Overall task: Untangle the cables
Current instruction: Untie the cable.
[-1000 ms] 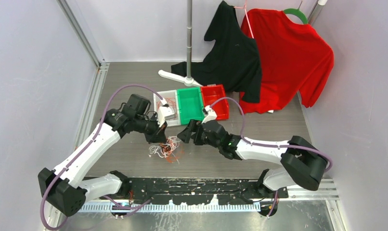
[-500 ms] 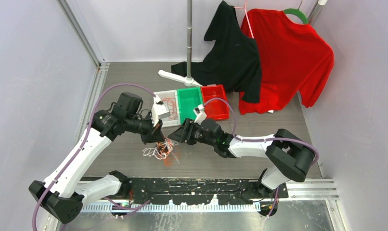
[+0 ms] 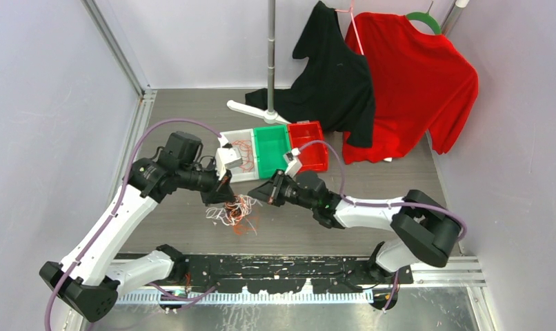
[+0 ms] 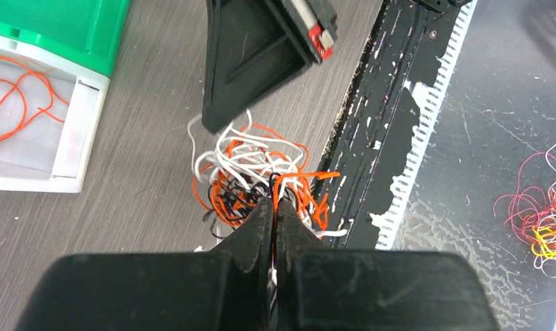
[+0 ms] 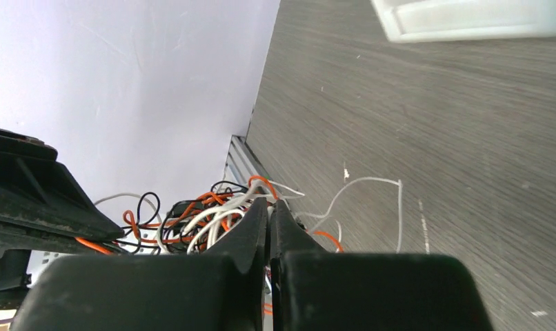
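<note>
The right gripper (image 3: pixel 256 195) has its fingers wide apart one second ago; now its jaws are pressed together at the right edge of the cables (image 3: pixel 234 212). In the right wrist view, white and orange strands lie at its closed tips. It also stands nearer to the left gripper (image 3: pixel 228 198) than one second ago, though a little farther than half a second ago. The left arm is shifted: its wrist is more to the left in the top view, and its elbow is lower and more to the left. The bundle now lies slightly more to the left than one second ago.
</note>
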`<state>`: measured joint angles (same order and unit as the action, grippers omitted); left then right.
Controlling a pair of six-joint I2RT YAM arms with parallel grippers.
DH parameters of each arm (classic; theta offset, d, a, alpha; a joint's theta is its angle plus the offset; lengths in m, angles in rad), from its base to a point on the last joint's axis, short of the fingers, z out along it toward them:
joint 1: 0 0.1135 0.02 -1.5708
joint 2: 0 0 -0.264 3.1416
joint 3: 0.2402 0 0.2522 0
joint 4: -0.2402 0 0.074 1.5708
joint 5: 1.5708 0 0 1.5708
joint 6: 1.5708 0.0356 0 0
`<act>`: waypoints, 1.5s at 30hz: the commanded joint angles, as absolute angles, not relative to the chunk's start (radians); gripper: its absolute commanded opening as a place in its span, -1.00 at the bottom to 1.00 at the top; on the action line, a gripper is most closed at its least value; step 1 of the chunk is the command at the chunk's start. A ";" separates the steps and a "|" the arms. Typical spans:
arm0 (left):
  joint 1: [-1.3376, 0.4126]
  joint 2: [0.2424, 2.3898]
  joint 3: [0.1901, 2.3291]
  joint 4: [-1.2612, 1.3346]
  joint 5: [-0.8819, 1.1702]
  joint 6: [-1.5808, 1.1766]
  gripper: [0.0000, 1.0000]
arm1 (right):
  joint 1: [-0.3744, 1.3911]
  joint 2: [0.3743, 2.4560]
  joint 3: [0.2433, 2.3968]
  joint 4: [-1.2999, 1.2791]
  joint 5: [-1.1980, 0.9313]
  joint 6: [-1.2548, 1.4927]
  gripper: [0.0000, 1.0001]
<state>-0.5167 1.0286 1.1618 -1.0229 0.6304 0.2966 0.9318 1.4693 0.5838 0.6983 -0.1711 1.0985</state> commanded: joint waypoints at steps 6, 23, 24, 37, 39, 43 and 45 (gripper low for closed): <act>-0.515 0.989 1.223 -1.082 0.679 0.321 -1.00 | 0.781 1.172 0.511 0.463 0.026 1.063 -0.98; -0.515 0.874 0.852 -1.020 0.291 0.588 -1.00 | 0.585 0.721 0.807 -0.144 0.169 0.724 -0.98; -0.515 0.866 0.832 -1.005 0.259 0.617 -1.00 | 0.583 0.715 0.837 -0.169 0.182 0.704 -0.98; -0.515 0.645 0.472 -0.898 -0.003 1.038 -1.00 | 0.582 0.682 1.148 -0.381 0.399 0.459 -0.98; -0.515 0.602 0.443 -0.896 -0.026 1.075 -1.00 | 0.581 0.697 1.200 -0.410 0.444 0.428 -0.98; -0.516 0.542 0.405 -0.903 -0.052 1.147 -1.00 | 0.582 0.729 1.292 -0.446 0.535 0.379 -0.98; -0.515 0.523 0.384 -0.906 -0.078 1.188 -1.00 | 0.581 0.750 1.339 -0.467 0.578 0.357 -0.98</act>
<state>-0.5167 0.5545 0.4095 -0.9253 0.0021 1.0668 0.5869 0.7246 1.2308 -0.4526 0.4351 0.4419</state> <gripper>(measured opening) 0.010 0.052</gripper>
